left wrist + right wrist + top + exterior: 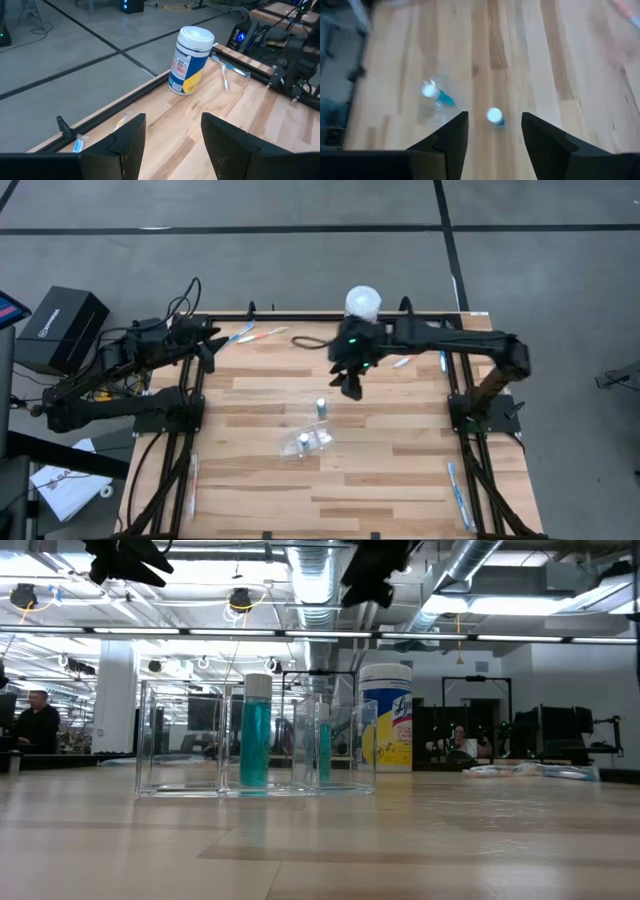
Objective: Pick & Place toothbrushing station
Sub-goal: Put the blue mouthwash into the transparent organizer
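A: Right gripper (352,385) hovered, fingers apart, empty, approaching the teal bottle (321,407) standing on the surface (400,470) beside the clear organizer (305,443).
B: Left gripper (208,352) idle at back-left edge, fingers apart. Next: descend, centre, close.

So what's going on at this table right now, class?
Neither arm is holding anything. The right gripper hangs open above the middle of the table, over a standing teal bottle. Near it sits a clear organizer with another teal bottle inside. The left gripper waits open near the far left corner, by some toothbrushes. A wipes canister stands at the far edge.
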